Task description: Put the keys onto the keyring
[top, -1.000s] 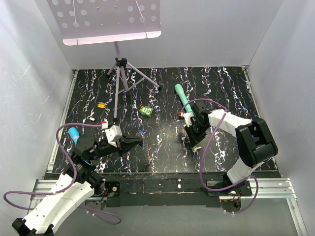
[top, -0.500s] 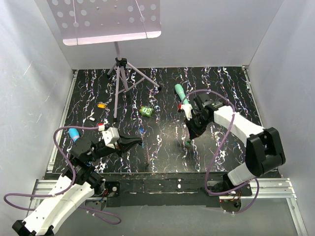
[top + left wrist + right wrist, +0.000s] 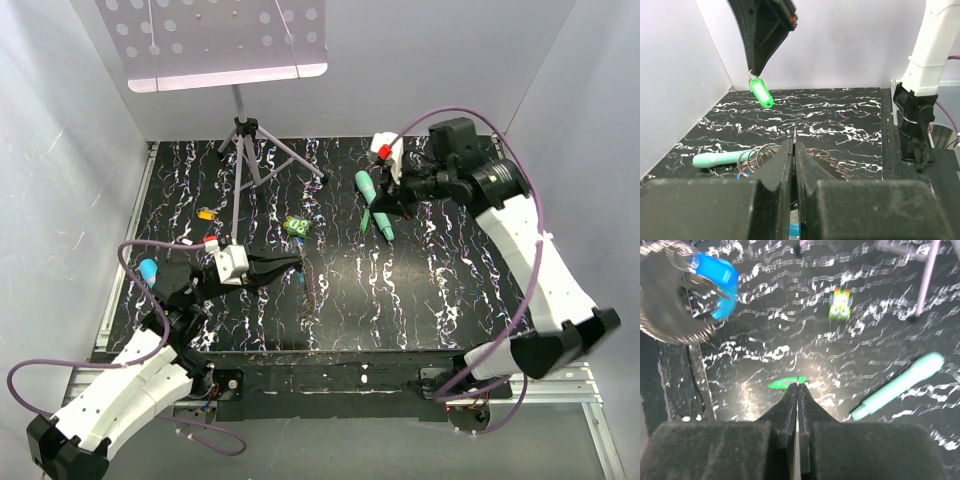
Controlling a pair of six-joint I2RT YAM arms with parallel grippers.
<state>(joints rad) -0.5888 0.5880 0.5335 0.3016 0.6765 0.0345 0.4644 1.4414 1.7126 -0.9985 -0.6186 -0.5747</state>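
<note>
1. Left of centre in the top view, the yellow-orange key lies on the marbled table, with no gripper near it.
2. Lower centre-left, the left gripper is pinched tight on the keyring, whose chain dangles below.
3. Upper centre-right, the right gripper is clamped on the light green key, which hangs clear of the table.
4. My judgement is that another key is being brought to the ring. The next move needs the key's loop lined up with the ring's open end.
5. No containers are in view.

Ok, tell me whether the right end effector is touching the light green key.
Touching. Left wrist view: the right end effector pinches the top of the light green key, which dangles beneath it.
</note>
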